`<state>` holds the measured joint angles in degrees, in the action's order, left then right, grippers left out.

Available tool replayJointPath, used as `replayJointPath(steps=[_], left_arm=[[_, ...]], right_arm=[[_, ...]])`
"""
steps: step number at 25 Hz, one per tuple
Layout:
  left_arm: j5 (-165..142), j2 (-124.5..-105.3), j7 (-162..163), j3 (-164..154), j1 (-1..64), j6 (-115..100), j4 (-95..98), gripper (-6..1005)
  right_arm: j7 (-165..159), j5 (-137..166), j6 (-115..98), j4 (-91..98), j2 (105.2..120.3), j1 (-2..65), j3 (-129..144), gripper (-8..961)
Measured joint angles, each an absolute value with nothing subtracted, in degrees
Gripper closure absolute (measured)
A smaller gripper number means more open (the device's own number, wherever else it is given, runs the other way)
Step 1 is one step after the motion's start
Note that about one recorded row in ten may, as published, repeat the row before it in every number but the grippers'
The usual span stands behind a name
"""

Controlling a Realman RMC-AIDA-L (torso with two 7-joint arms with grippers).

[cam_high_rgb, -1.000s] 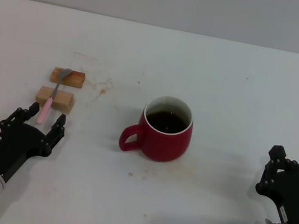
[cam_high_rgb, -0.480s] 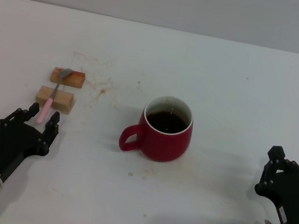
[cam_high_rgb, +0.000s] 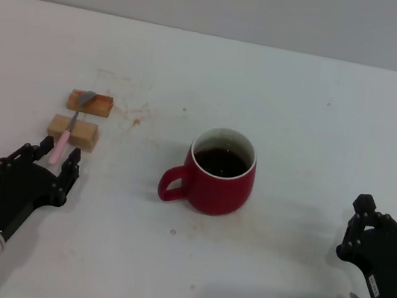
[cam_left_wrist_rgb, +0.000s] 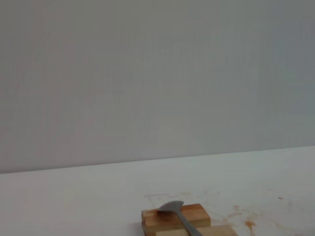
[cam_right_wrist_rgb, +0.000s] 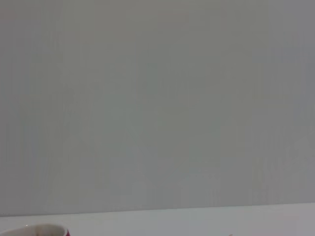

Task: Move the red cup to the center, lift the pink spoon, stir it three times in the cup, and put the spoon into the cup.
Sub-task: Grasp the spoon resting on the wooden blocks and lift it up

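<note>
White table [cam_high_rgb: 323, 123], faintly stained with brownish specks near its middle. Directly on it: the red cup [cam_high_rgb: 219, 173], upright at centre with its handle toward the left; two tan wooden blocks [cam_high_rgb: 82, 117] side by side on the left, well apart from it.

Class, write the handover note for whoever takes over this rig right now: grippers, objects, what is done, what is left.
Left gripper: open, empty, fingers either side of the pink spoon's handle end.
Right gripper: idle at the table's near right.
Red cup: upright mid-table, dark liquid inside, handle toward the robot's left.
Pink spoon: lying across two wooden blocks.
Done: cup looks centered.
Left: grasp and lift spoon, stir three times, leave it in the cup.
</note>
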<state>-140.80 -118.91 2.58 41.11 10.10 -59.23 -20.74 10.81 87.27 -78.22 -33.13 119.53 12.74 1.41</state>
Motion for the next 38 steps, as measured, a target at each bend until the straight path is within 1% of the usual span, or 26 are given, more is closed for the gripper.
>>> replayJointPath(steps=[11,29,38], left_arm=[[-140.80,-118.92,2.73,41.13,10.11,-59.15,-20.74,566],[-140.80,-118.92,2.67,40.95,10.11,-59.27,-20.74,565],[-140.95,-118.81,2.22,40.83,10.11,-59.33,-20.74,636]], right_arm=[[10.80,87.28,-78.21,-33.04,119.53,12.74,1.41,953],[10.81,87.28,-77.73,-33.05,119.53,12.72,1.40,953],[10.81,87.28,-77.62,-33.05,119.53,12.75,1.41,953]])
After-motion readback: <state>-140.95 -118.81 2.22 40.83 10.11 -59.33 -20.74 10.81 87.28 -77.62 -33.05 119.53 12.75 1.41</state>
